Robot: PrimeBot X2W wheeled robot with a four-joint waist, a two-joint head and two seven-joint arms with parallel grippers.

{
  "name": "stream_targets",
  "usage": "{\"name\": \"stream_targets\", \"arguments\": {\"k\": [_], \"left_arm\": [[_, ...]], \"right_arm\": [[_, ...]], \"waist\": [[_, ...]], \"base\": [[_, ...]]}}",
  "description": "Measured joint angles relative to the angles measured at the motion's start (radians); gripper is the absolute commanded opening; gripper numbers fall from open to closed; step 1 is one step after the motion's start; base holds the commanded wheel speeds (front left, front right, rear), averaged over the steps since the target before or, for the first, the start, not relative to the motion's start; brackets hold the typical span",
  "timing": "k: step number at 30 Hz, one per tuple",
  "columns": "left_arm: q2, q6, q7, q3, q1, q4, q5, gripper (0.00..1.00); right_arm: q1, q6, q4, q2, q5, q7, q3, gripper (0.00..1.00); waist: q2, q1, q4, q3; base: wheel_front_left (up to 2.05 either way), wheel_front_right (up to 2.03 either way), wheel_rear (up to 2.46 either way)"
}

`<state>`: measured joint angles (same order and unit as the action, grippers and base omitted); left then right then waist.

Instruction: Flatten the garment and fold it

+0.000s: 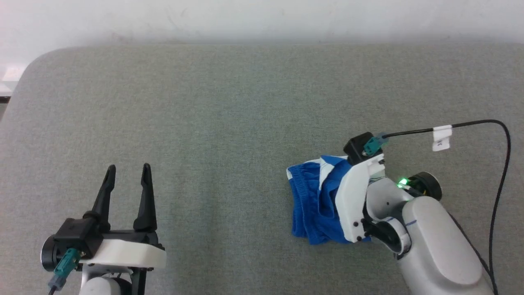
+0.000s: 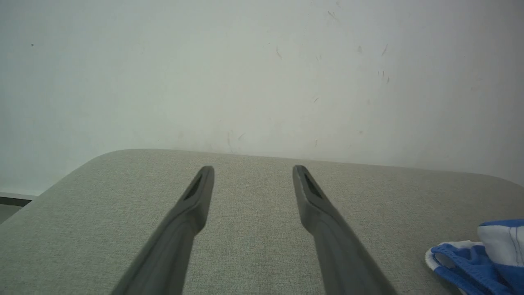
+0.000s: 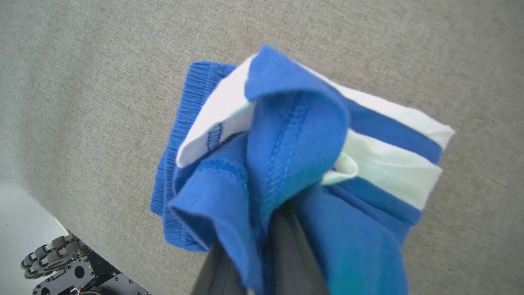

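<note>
Gripping the crumpled garment (image 1: 313, 200), flattening not yet begun.
Lying bunched in a heap right of the middle of the surface (image 1: 204, 102), nearer its front edge, waistband and white stripe tangled together (no neat fold made, by the look of it); leaving both flattening and folding to do. Reaching in with the right arm (image 1: 434, 241) bent over the heap, right fingers (image 3: 282, 254) clamping nearly closed on a blue fold. Hovering near the front left corner with left fingers (image 1: 144, 192) spread wide, holding nothing.
</note>
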<state>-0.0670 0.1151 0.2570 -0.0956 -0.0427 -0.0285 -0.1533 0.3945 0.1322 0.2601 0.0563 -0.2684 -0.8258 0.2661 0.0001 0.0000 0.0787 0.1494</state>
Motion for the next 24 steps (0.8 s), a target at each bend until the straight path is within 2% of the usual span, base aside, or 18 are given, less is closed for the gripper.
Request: {"name": "stream_targets", "arguments": {"k": [1,2,3,4,11,18,21,24], "left_arm": [[0.000,0.000,0.000,0.000,0.000,-0.001,-0.002,1.00],[0.000,0.000,0.000,0.001,0.000,-0.003,-0.004,1.00],[0.001,0.000,0.000,0.001,0.000,-0.004,-0.006,1.00],[0.001,0.000,0.000,0.001,0.000,-0.005,-0.008,1.00],[0.002,0.007,0.000,-0.003,0.000,-0.006,-0.015,1.00],[0.001,0.007,0.000,-0.012,0.001,-0.006,-0.014,1.00],[0.001,0.007,0.000,-0.012,0.001,-0.005,-0.014,1.00],[0.001,0.008,0.000,-0.010,0.001,-0.004,-0.014,1.00]], "right_arm": [[0.007,0.000,0.021,0.000,-0.007,0.010,0.014,0.00],[0.013,-0.001,0.040,0.000,-0.007,0.018,0.029,0.05],[0.017,-0.001,0.056,-0.001,-0.010,0.027,0.043,0.39],[0.021,-0.001,0.071,-0.001,-0.013,0.037,0.057,1.00],[0.058,-0.001,0.094,-0.003,-0.033,0.068,0.140,1.00],[0.095,-0.001,-0.047,-0.005,-0.131,0.117,0.211,1.00],[0.095,-0.001,-0.103,-0.007,-0.115,0.123,0.185,1.00],[0.088,-0.001,-0.151,-0.007,-0.051,0.123,0.100,1.00]], "waist": [[0.0000,0.0000,0.004,0.002],[0.0000,0.0000,0.007,0.003],[0.0000,0.0000,0.011,0.004],[0.0000,0.0000,0.014,0.005],[0.0000,-0.0001,0.014,-0.003],[0.0000,0.0000,-0.018,-0.017],[0.0000,0.0000,-0.037,-0.023],[0.0000,0.0000,-0.056,-0.028]], "base": [[0.00,0.00,0.00],[0.00,0.00,0.00],[0.00,0.00,0.00],[0.00,0.00,0.00],[0.00,0.00,0.00],[0.00,0.00,0.00],[0.00,0.00,0.00],[0.00,0.00,0.00]]}}
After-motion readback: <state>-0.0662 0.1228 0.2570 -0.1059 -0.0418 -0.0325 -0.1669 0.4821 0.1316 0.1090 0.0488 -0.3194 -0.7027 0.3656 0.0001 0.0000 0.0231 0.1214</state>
